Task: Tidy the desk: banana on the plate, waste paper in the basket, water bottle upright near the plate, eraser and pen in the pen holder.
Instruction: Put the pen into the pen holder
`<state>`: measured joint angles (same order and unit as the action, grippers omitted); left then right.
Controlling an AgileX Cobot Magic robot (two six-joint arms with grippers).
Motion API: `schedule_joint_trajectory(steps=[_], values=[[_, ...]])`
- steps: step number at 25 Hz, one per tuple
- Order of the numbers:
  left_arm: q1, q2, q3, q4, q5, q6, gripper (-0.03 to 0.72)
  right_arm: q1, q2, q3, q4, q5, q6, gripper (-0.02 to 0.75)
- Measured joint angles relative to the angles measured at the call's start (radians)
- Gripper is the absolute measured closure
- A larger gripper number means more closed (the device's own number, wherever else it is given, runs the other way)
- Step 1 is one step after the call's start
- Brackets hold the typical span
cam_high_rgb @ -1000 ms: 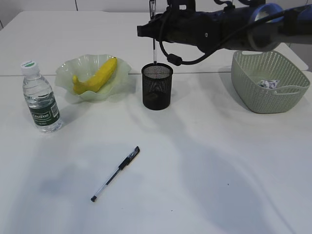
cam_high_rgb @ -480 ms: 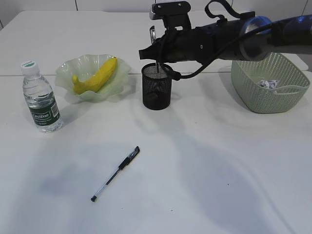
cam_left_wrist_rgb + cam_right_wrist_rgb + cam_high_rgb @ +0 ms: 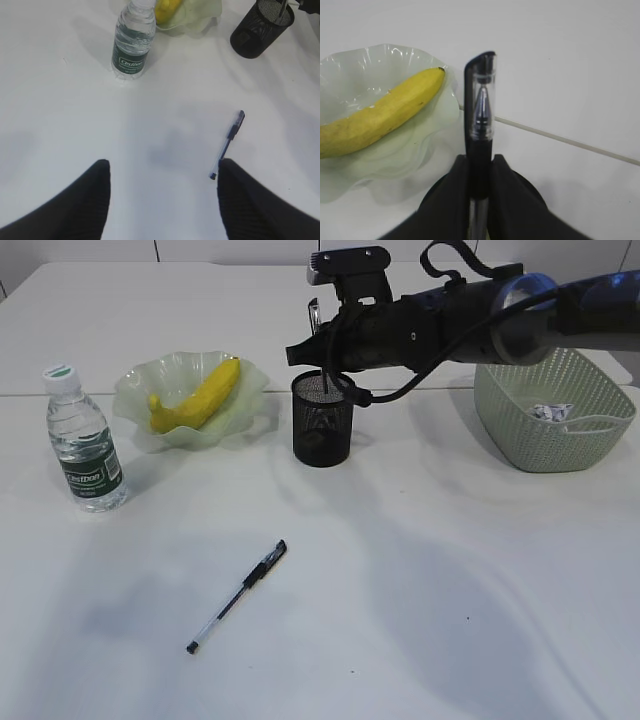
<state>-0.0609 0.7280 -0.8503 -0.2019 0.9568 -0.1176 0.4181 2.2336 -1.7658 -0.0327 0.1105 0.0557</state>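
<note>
My right gripper (image 3: 320,348) is shut on a black pen (image 3: 314,316) and holds it upright, its lower end inside the black mesh pen holder (image 3: 322,430). In the right wrist view the fingers (image 3: 507,190) clamp the pen (image 3: 480,115), cap up. A second pen (image 3: 237,596) lies on the table, next to my open, empty left gripper (image 3: 162,170) in the left wrist view (image 3: 227,144). The banana (image 3: 200,395) lies in the green plate (image 3: 140,390). The water bottle (image 3: 84,440) stands upright left of the plate. Waste paper (image 3: 550,412) sits in the basket (image 3: 540,455). I see no eraser plainly.
The right arm reaches across the back of the table from the right, above the basket's left side. The left arm does not show in the exterior view. A table seam runs behind the plate and holder.
My right gripper has come down with the pen, so its tip went from above the holder's rim into the holder. The second pen, bottle and banana have not moved.
</note>
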Motion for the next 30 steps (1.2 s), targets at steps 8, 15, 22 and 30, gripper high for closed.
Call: schedule_joint_trajectory(steps=[8,15,22,30], values=[[0.0,0.0,0.0,0.0,0.0,0.0,0.211,0.0,0.0,0.0,0.0,0.004,0.0,0.483],[0.0,0.0,0.0,-0.002,0.0,0.0,0.211,0.0,-0.011,0.0,-0.001,0.036,0.0,0.466],[0.0,0.0,0.0,-0.002,0.0,0.0,0.223,0.0,-0.129,0.0,-0.001,0.307,0.0,0.471],[0.0,0.0,-0.016,-0.002,-0.005,0.0,0.23,0.0,-0.284,0.0,-0.001,0.763,0.0,0.498]])
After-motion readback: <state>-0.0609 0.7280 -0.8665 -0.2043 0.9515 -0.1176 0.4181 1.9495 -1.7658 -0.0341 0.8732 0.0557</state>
